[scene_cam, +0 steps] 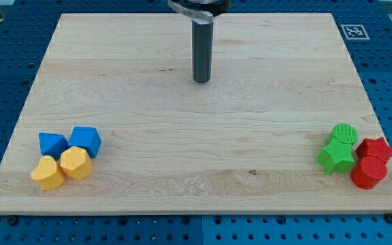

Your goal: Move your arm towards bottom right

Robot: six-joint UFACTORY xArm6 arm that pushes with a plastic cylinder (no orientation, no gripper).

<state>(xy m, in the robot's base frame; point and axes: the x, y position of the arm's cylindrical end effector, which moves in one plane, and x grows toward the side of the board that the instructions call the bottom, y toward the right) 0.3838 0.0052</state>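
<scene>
A pale wooden board (182, 156) lay on blue pegboard (5, 54); my tip (201, 81), a bare dark rod with no jaws, stood upper-centre.

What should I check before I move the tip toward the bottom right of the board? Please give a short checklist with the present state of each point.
1. My tip is in view, near the top centre of the wooden board: ok.
2. My tip touches no block: ok.
3. The straight path toward the bottom right holds no block until the corner cluster: ok.
4. The corner cluster is noted: green cylinder, green star, red star, red cylinder, packed together: ok.
5. The blue and yellow blocks at the bottom left lie off the path: ok.
6. Whether my tip rests on the board: cannot tell.
</scene>
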